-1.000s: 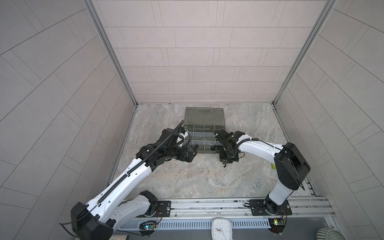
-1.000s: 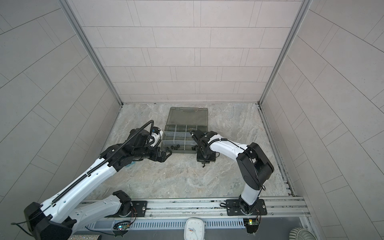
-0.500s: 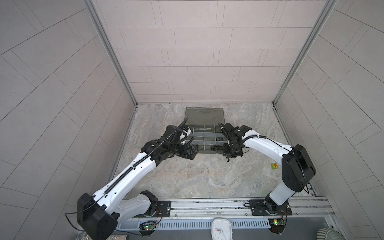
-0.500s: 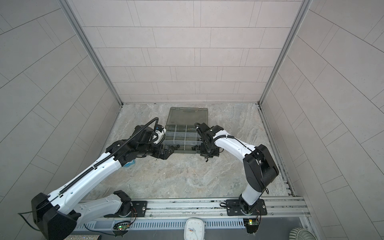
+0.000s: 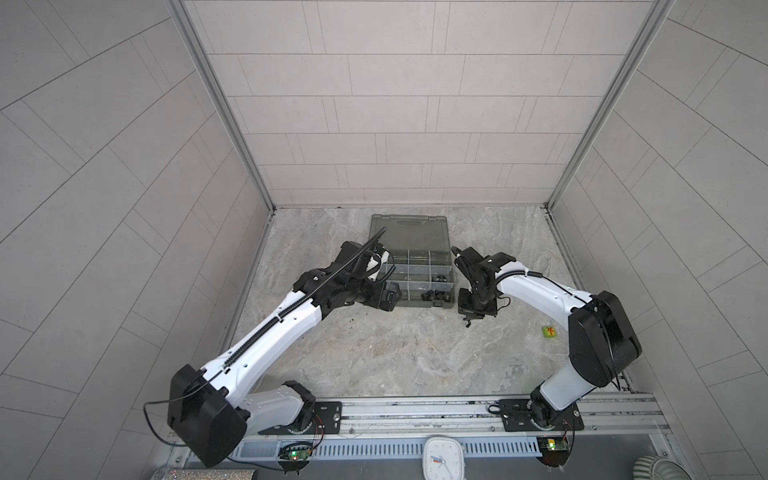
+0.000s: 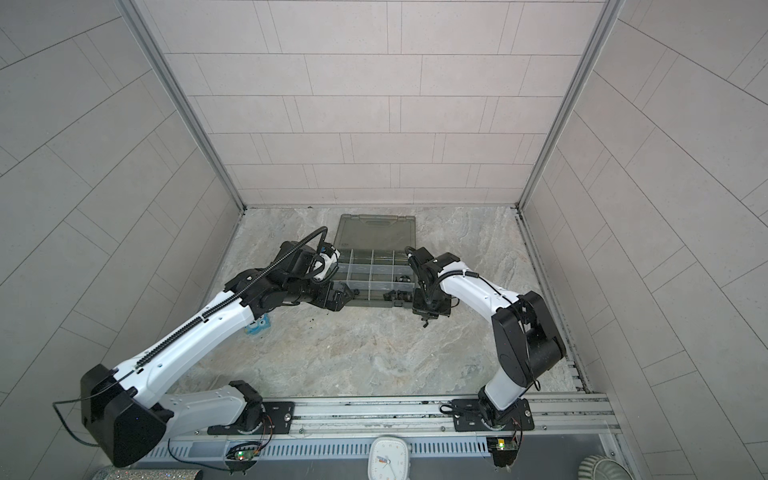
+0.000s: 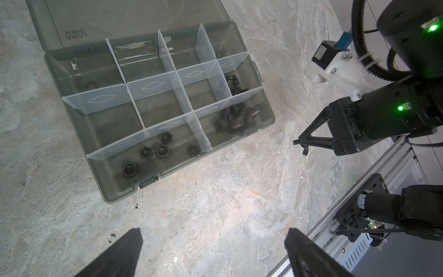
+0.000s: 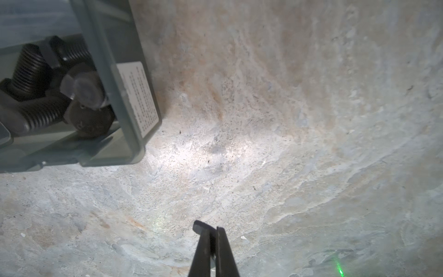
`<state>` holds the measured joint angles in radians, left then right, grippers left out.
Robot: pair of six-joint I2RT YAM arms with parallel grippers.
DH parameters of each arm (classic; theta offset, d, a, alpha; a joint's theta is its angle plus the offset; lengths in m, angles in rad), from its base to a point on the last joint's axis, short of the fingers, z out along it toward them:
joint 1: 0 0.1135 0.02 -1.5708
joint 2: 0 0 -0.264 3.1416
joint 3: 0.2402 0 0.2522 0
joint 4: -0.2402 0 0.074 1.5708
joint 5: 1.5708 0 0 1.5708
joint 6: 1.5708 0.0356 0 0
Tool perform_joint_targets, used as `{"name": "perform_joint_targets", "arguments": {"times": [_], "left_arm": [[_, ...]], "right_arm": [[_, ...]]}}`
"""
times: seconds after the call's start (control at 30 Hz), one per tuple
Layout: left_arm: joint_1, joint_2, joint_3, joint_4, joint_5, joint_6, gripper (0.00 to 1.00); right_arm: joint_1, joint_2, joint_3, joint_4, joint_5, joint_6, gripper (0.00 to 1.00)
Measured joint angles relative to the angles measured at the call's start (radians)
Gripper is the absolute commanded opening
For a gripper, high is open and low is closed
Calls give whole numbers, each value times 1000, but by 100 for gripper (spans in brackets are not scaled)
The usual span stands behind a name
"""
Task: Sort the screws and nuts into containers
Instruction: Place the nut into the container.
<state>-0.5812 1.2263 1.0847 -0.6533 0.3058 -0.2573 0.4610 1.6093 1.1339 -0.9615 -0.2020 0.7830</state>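
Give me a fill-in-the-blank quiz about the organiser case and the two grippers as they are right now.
1. The organiser case has its lid ____.
2. ____ hex nuts lie in the compartment next to the bolts.
3. The left gripper has its jaws ____.
4. The right gripper, over the table beside the case, has its jaws ____.

Missing words: open; five; open; shut.

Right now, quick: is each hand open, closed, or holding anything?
Left hand: open, empty.
Right hand: closed, with nothing clearly held between the fingers.
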Motion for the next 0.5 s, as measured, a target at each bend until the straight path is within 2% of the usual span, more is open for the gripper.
{"name": "perform_joint_targets", "arguments": {"times": [0.17, 0.5], "left_arm": [[0, 69, 63, 0, -1, 13, 100], [4, 167, 155, -3, 0, 49, 100]], "right_arm": [[-35, 2, 31, -9, -11, -21, 2], [-56, 124, 272, -23, -32, -51, 2]]}}
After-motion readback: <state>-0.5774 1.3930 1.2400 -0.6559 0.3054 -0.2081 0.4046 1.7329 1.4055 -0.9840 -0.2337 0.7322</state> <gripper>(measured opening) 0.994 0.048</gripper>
